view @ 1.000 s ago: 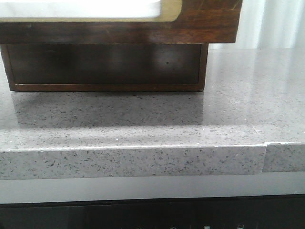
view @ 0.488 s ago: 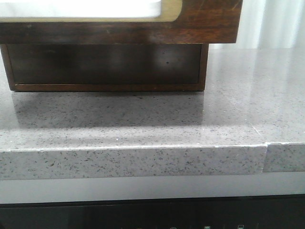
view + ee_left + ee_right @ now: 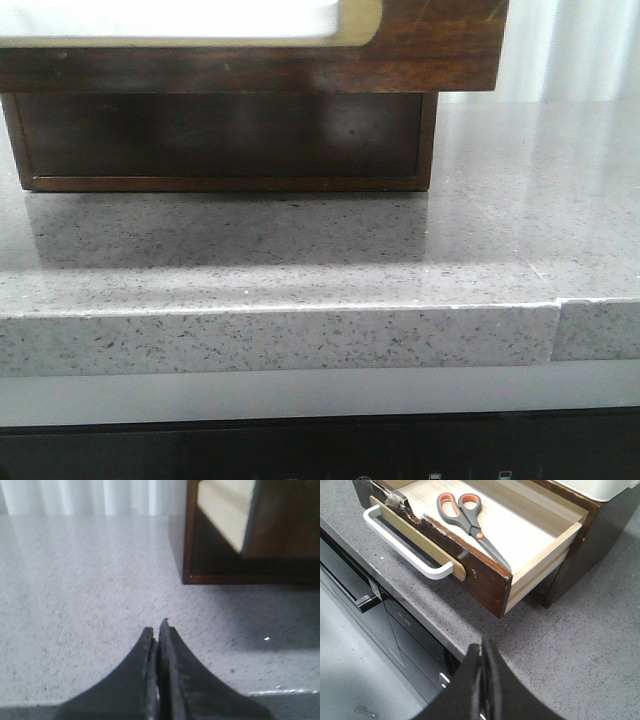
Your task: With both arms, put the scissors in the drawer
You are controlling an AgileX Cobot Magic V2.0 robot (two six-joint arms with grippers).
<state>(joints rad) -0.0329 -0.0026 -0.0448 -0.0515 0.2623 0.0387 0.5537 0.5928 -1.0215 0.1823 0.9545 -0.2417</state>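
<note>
since the front view is cropped tight, only the lower edge of the drawer [image 3: 440, 45] front shows, dark scratched wood with a cream-rimmed white panel cut off at the top, over a dark open cavity of the cabinet [image 3: 225, 135]. no arms visible there. right wrist view shows the drawer pulled out, pale wood floor, chipped front edge, white bar handle [image 3: 402, 550]. scissors [image 3: 467, 520] lie flat inside on the drawer floor, grey handles with orange lining, blades partly hidden behind the front wall. speckled grey stone desk [image 3: 300, 260]. left gripper [image 3: 159, 630] fingers pressed together, holding nothing. right gripper [image 3: 482, 647] fingers likewise closed, empty, above the desk edge.
</note>
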